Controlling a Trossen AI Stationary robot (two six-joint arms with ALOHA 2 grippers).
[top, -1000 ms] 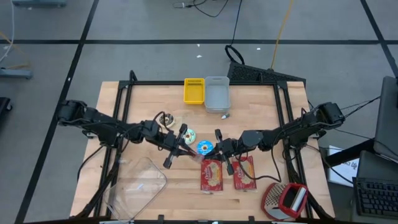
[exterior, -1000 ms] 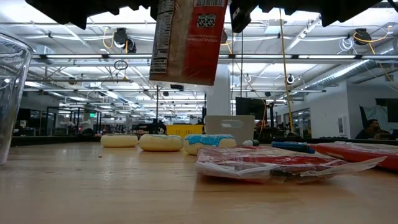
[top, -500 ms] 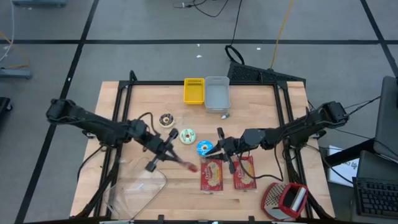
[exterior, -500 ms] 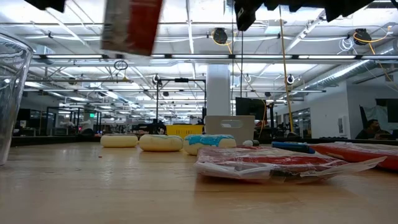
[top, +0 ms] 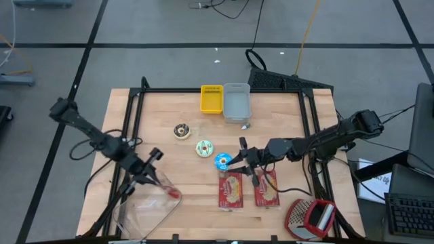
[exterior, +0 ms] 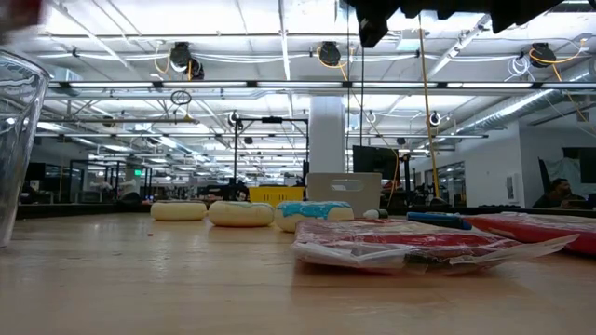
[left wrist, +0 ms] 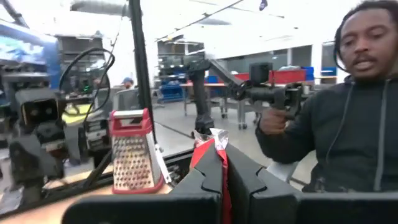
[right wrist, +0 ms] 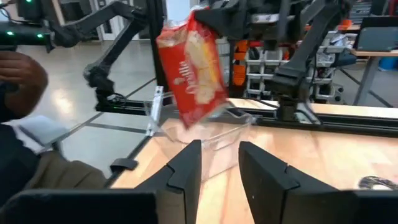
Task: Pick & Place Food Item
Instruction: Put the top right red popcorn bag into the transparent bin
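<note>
My left gripper (top: 161, 181) is shut on a red snack packet (right wrist: 191, 68), which hangs above the clear container (top: 146, 203) at the table's near left. My right gripper (top: 241, 160) stands open and holds nothing. It hovers near the blue donut (top: 222, 160), above two more red packets (top: 231, 190) (top: 266, 187) that lie flat on the table. In the right wrist view its fingers (right wrist: 186, 163) point toward the held packet and the container (right wrist: 214, 134). My left gripper pinches the packet near its crimped end (left wrist: 210, 144) between its two fingers, and the silver crimp sticks out past the fingertips. The fingers reach about level. The packet hangs tilted below them (right wrist: 194, 93), clear of the container and the table.
A chocolate donut (top: 181, 130) and a green-and-white donut (top: 204, 148) lie mid-table. A yellow bin (top: 211, 98) and a grey bin (top: 237, 102) stand at the far edge. A red grater (top: 312, 217) lies at the near right corner. A person (left wrist: 348, 124) sits at the table's near side.
My left gripper has carried the red packet from beside the donuts toward the table's left and near edges, over the clear container. The packet has left the low view on the left. My right gripper has stayed near the blue donut.
</note>
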